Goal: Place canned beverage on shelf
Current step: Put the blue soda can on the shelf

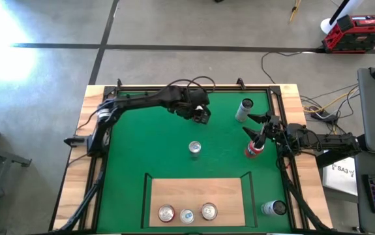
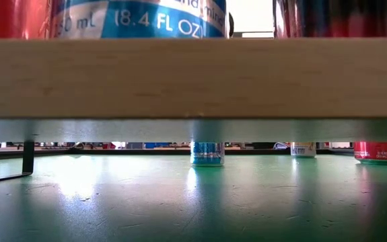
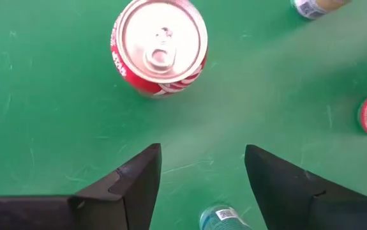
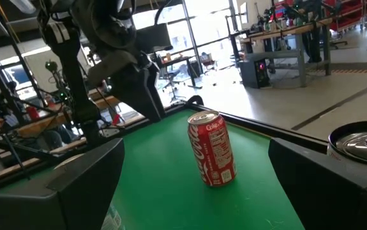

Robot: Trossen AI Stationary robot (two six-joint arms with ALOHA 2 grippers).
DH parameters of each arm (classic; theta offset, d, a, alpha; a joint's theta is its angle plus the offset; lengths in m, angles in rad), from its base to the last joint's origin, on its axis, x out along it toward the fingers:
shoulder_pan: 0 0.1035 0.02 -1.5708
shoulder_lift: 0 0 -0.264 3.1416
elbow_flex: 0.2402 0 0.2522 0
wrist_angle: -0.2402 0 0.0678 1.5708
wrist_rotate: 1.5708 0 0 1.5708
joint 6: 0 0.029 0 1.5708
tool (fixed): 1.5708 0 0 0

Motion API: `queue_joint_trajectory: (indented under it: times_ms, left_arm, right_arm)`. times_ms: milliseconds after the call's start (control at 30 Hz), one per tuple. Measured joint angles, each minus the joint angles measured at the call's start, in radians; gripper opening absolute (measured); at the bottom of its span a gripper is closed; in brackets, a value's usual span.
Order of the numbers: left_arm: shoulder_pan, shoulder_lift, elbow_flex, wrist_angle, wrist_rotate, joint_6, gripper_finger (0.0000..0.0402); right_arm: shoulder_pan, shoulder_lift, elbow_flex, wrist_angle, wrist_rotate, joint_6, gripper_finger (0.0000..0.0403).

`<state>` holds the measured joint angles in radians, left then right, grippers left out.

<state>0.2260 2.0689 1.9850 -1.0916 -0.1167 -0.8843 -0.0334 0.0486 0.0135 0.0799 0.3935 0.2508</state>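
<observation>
right pincer holding still above red can

right pincer (image 1: 254, 130) is released, fingers spread wide, nothing in them. it sits at the right side of the green mat (image 1: 141, 143), and the red can (image 4: 212, 150) stands upright below the fingers, not yet gripped. the right arm is holding still, not reaching. next you'd need to get the fingers either side of the can, clench, lift, and carry it to the shelf (image 1: 194, 189) at the near edge, where three cans already stand. left pincer (image 3: 202, 160) hangs over the far mat, fingers apart, empty.
</observation>
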Motion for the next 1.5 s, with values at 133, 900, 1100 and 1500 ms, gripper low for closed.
queue_joint_trajectory:
  times_ms: [133, 900, 1100, 1500]
  left_arm:
    - [-0.014, 0.004, 0.000, -0.019, 0.020, -0.007, 0.0195]
    - [-0.201, 0.001, 0.000, -0.092, -0.003, -0.393, 0.0117]
    - [-0.213, 0.002, 0.000, -0.092, -0.007, -0.407, 0.0117]
    - [-0.223, 0.003, 0.000, -0.095, 0.011, -0.490, 0.0227]
  right_arm:
    - [0.000, 0.000, 0.000, 0.000, 0.000, 0.000, 0.0381]
    - [0.000, 0.000, 0.000, 0.000, 0.000, 0.000, 0.0381]
    - [0.000, 0.000, 0.000, 0.000, 0.000, 0.000, 0.0381]
    - [0.000, 0.000, 0.000, 0.000, 0.000, 0.000, 0.0381]
